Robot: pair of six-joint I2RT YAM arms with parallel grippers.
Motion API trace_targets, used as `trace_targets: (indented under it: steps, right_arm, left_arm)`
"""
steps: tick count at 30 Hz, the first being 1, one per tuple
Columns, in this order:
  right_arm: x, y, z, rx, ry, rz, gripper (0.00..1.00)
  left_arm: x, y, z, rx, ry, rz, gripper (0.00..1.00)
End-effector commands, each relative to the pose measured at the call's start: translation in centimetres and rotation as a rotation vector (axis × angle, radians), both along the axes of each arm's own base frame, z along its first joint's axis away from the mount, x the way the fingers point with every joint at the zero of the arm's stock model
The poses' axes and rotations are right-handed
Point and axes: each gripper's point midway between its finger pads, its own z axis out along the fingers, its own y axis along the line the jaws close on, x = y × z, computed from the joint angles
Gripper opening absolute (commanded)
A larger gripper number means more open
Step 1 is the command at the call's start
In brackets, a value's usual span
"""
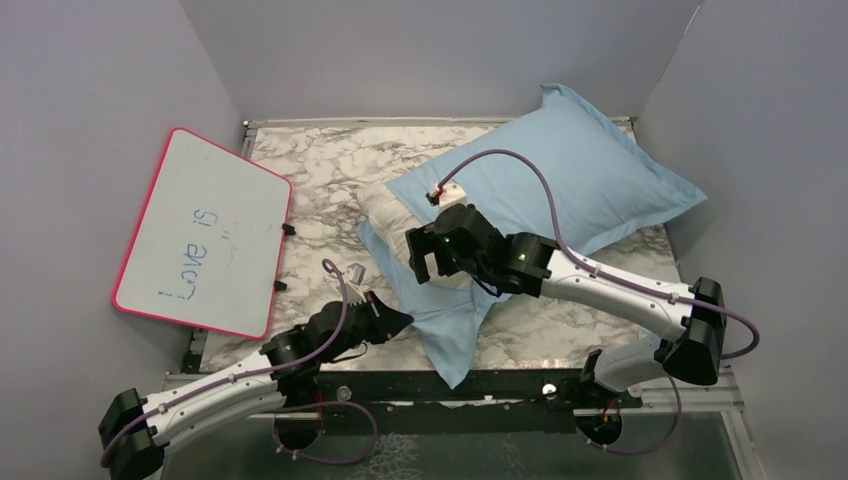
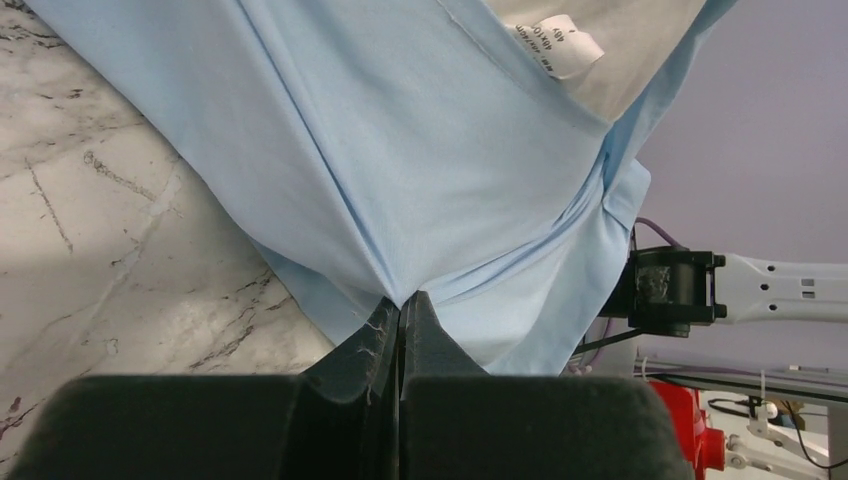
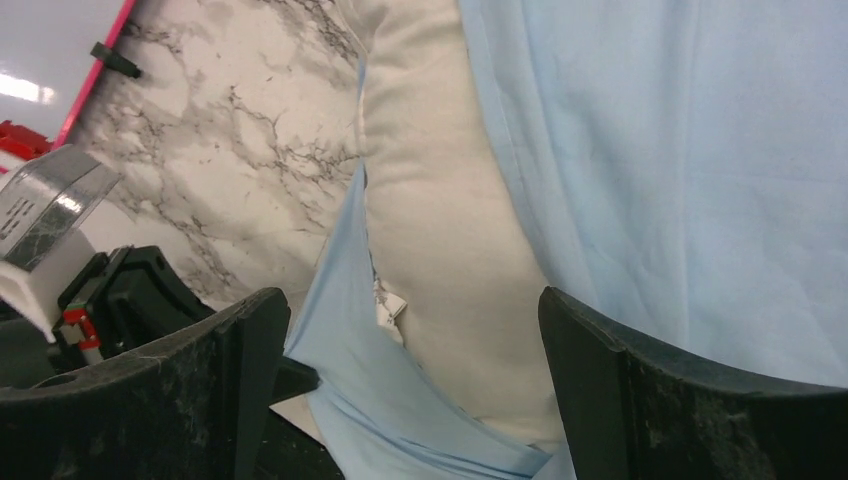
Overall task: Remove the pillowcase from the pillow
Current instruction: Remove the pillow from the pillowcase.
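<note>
The light blue pillowcase (image 1: 575, 180) covers most of the cream-white pillow (image 1: 395, 215), whose near-left end sticks out of the open mouth. My left gripper (image 1: 405, 320) is shut on the pillowcase's lower flap (image 2: 400, 200) and pulls it taut. The pillow and its white label (image 2: 560, 45) show at the top of the left wrist view. My right gripper (image 1: 425, 268) is open and hovers above the exposed pillow end (image 3: 450, 250), with the pillowcase (image 3: 680, 170) to its right; its fingers (image 3: 250, 340) straddle pillow and flap.
A pink-framed whiteboard (image 1: 205, 230) with blue writing leans at the left over the marble table (image 1: 320, 170). Grey walls close in on the left, back and right. A small silver-and-white camera is mounted on the left gripper.
</note>
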Motion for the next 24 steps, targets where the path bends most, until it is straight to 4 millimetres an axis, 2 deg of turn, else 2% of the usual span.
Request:
trace_targets:
  steps: [1,3,6,12,16,18,20,22,24]
  right_arm:
    - [-1.5,2.8,2.2,0.179,-0.029,0.148,1.00]
    - [-1.9,3.6,1.2,0.173,0.010,0.176,1.00]
    - [-0.5,3.1,-0.8,0.082,0.033,0.079,0.97]
    - [3.8,-1.2,-4.7,-0.158,-0.085,-0.216,0.90]
    - [6.2,-4.8,-7.8,-0.325,-0.210,-0.397,0.81]
    - [7.0,-5.9,-9.4,-0.376,-0.220,-0.460,0.75]
    - [7.6,-6.3,-10.4,-0.395,-0.198,-0.496,0.65]
    - [8.0,-5.9,-10.7,-0.383,-0.191,-0.494,0.35]
    - [8.3,-5.0,-10.1,-0.344,-0.174,-0.477,0.20]
  left_arm:
    - [0.0,0.3,-0.9,0.014,0.018,0.018,0.00]
    - [0.3,0.2,-0.7,0.009,0.005,0.024,0.00]
    - [0.5,0.0,-0.3,-0.003,-0.007,0.025,0.00]
    - [0.3,-0.4,-0.8,0.011,0.009,0.004,0.00]
    - [0.1,-0.5,-1.2,0.019,0.016,-0.006,0.00]
    - [-0.1,-0.4,-1.7,0.029,0.021,-0.014,0.00]
    - [-0.3,-0.2,-2.4,0.038,0.037,-0.012,0.00]
    - [-0.4,0.0,-3.0,0.044,0.053,-0.008,0.00]
    - [-0.6,0.1,-3.5,0.051,0.060,-0.010,0.00]
